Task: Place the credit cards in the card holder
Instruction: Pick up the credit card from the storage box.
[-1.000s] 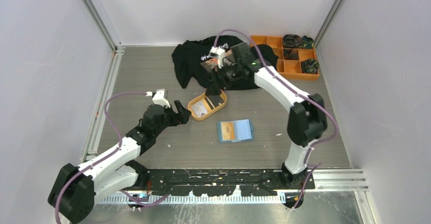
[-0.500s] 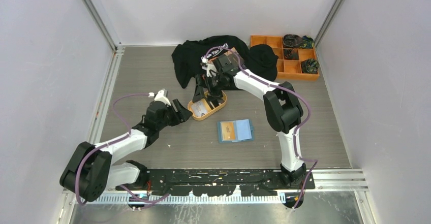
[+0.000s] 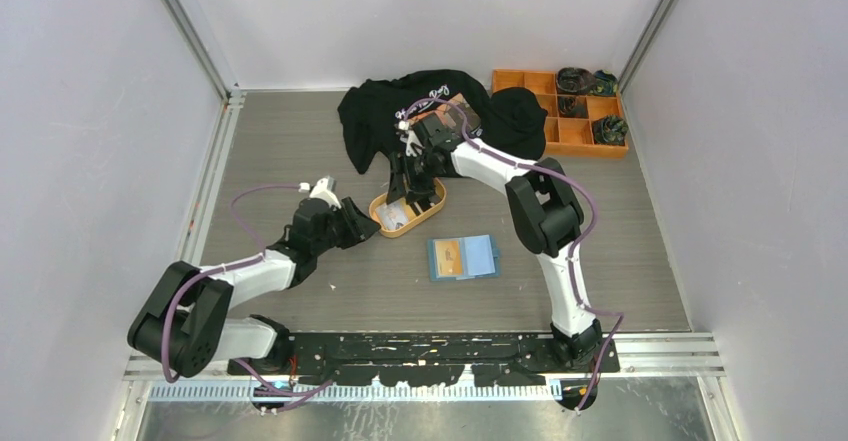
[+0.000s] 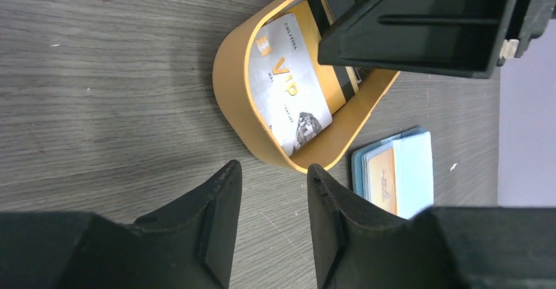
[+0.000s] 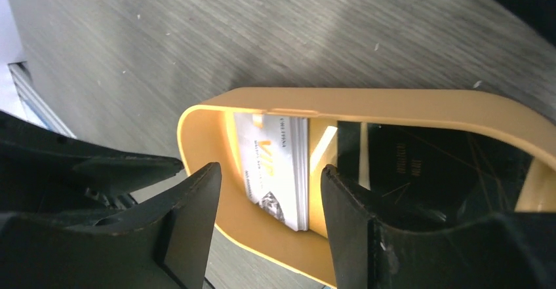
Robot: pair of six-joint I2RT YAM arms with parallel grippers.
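Top external view: the left claw [image 3: 358, 217] is being held low at the left end of an orange oval tray [image 3: 437, 204] on the tabletop [image 3: 300, 151]. The right claw [image 3: 405, 186] is being held down over the tray's far part. The card holder [image 3: 463, 257] is lying unfolded near the tray, to its near right, apart from both claws. A black cloth [image 3: 375, 121] and an orange box [image 3: 560, 133] are lying farther back.

Left wrist view: the left claw [image 4: 272, 170] is being held with its fingers apart, nothing between them, just outside the tray [image 4: 226, 99] wall. A silver card [image 4: 288, 99] is lying flat in the tray. An orange-tan card [image 4: 381, 179] is being carried in the card holder [image 4: 416, 171] beyond.

Right wrist view: the right claw [image 5: 270, 171] is being held spread over the tray [image 5: 367, 99], its fingers on either side of the silver card [image 5: 275, 164]. Contact cannot be told. A dark card [image 5: 419, 171] is lying alongside.
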